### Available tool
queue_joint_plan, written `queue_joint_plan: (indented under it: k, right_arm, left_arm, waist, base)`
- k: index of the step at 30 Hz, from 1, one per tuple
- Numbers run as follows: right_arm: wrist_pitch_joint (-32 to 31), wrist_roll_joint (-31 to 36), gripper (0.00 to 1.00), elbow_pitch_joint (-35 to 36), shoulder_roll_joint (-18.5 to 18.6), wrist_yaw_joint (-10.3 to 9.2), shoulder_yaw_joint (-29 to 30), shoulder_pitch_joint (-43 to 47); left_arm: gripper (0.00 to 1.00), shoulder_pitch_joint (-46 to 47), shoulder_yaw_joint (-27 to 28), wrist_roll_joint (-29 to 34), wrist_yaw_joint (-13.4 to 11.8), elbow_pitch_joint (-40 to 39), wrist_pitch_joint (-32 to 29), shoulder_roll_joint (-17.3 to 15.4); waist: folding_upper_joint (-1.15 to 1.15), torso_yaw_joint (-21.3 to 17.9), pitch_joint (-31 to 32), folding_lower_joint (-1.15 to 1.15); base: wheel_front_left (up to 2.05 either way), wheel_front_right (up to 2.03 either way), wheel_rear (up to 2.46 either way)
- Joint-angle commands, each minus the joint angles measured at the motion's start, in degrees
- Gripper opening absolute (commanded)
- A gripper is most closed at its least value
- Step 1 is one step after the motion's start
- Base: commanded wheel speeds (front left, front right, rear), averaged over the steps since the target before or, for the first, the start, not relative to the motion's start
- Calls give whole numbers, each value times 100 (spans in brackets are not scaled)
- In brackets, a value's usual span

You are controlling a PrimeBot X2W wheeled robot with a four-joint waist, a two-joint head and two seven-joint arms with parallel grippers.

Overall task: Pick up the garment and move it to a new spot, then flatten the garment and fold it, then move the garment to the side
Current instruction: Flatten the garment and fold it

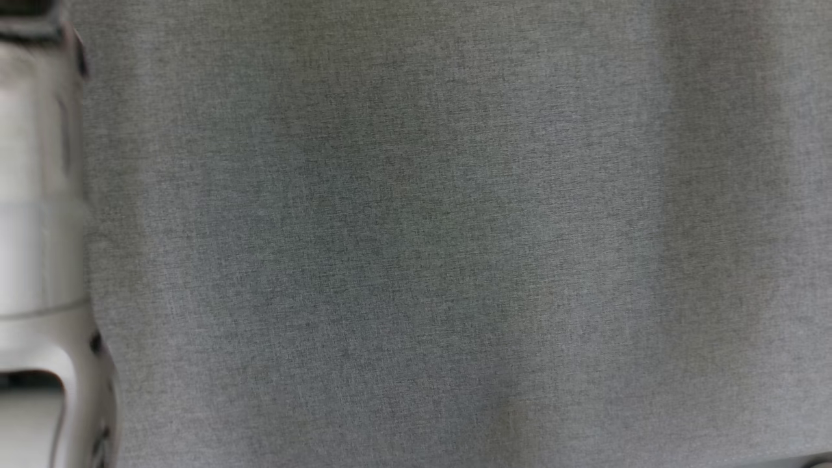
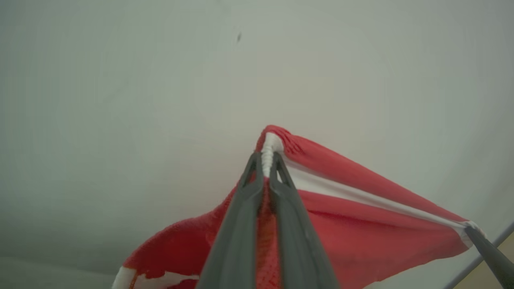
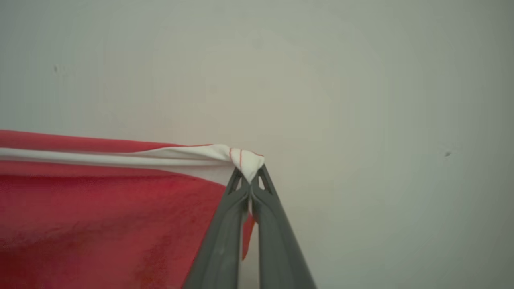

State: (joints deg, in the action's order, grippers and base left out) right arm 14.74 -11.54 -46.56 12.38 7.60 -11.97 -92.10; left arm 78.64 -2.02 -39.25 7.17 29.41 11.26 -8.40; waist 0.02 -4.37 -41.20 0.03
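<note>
Left wrist view: found the left hand [image 2: 267,158] pinched tight on the garment [image 2: 353,224], both long dark fingers [image 2: 237,224] pressed together over a bunched red corner, a ribbed white band squeezed between the tips. Saw red cloth sagging below and to the left of that grip, with a white patch at the bottom edge. Traced a white stripe from the grip down toward the lower right, drawn fairly taut.

Right wrist view: found the right hand [image 3: 249,176] likewise closed on the garment, gripping a white corner marked with thin red lines. Noted the white band running leftward from that corner along the top edge, red cloth hanging beneath it.

Back in the left wrist view, picked out a dark finger [image 2: 488,251] of the right hand at the far lower right, holding the stripe's other end. Placed the garment held up between the two hands, stretched from one to the other, against a pale plain backdrop [image 2: 120,100]. Could not tell whether any part touched a bench.

Head view: made out a grey woven surface [image 1: 416,234] and a blurred pale forearm [image 1: 39,195] at the left edge.
</note>
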Motion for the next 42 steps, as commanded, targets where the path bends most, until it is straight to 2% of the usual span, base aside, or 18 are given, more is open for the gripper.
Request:
queue_joint_plan:
  k: [1, 6, 12, 16, 19, 23, 26, 29, 30, 34, 35, 42]
  right_arm:
    - [43, -84, 0, 28, 47, -23, -37, 124]
    - [42, -399, 0, 253, 187, -21, -527, 891]
    - [-79, -1161, 0, 791, 559, -21, -1268, 2103]
    - [-530, -1782, 0, 1331, 931, -21, -1690, 3038]
    - [-912, -2105, 0, 1770, 1262, -21, -1772, 3750]
    - [-1477, -2392, 0, 2393, 1584, -22, -1617, 4792]
    - [-1904, -2557, 0, 2836, 1681, -26, -1305, 5655]
    - [-2384, -2903, 0, 3296, 1643, -26, -859, 6634]
    - [-2708, -2988, 0, 3594, 1643, -27, -572, 7274]
    - [-3462, -2868, 0, 4239, 1450, -27, -88, 8495]
    - [-3462, -2868, 0, 4239, 1450, -27, -88, 8495]
    - [-4898, -2384, 0, 5268, 1076, -25, 604, 9956]
  left_arm:
    - [0, -142, -5, -102, 26, 3, 78, -56]
    - [0, -920, -364, -483, 21, -94, 223, -128]
    - [0, -2222, -748, -1002, 24, -389, 347, -267]
    - [0, -3200, -980, -1338, 24, -505, 363, -352]
    - [0, -3897, -1193, -1397, 24, -560, 379, -433]
    - [0, -4825, -1359, -1329, 20, -588, 392, -505]
    - [0, -5472, -1380, -1178, 19, -663, 400, -527]
    - [0, -6102, -1201, -1202, 17, -801, 403, -418]
    - [0, -6521, -1205, -1213, 17, -914, 403, -383]
    - [0, -7242, -1434, -1025, -11, -1119, 404, -430]
    - [0, -7242, -1434, -1025, -11, -1119, 404, -430]
    - [0, -8069, -1754, -835, -159, -1521, 123, -605]
  waist:
    - [-2, -45, 53, -3]
    - [-2, -66, 361, -3]
    - [-2, -73, 1175, -3]
    - [-2, -110, 1793, -3]
    - [-2, -120, 2265, -3]
    - [-2, -121, 2779, -3]
    - [-2, -111, 3117, -3]
    - [-2, -36, 3406, -3]
    - [-2, 16, 3581, -3]
    - [-2, 91, 3832, -3]
    - [-2, 91, 3832, -3]
    - [-2, 192, 3971, -3]
  base:
    - [0, 0, 0]
    - [0, 0, 0]
    - [0, 0, 0]
    - [0, 0, 0]
    - [0, 0, 0]
    - [0, 0, 0]
    - [0, 0, 0]
    - [0, 0, 0]
    - [0, 0, 0]
    - [0, 0, 0]
    - [0, 0, 0]
    - [0, 0, 0]
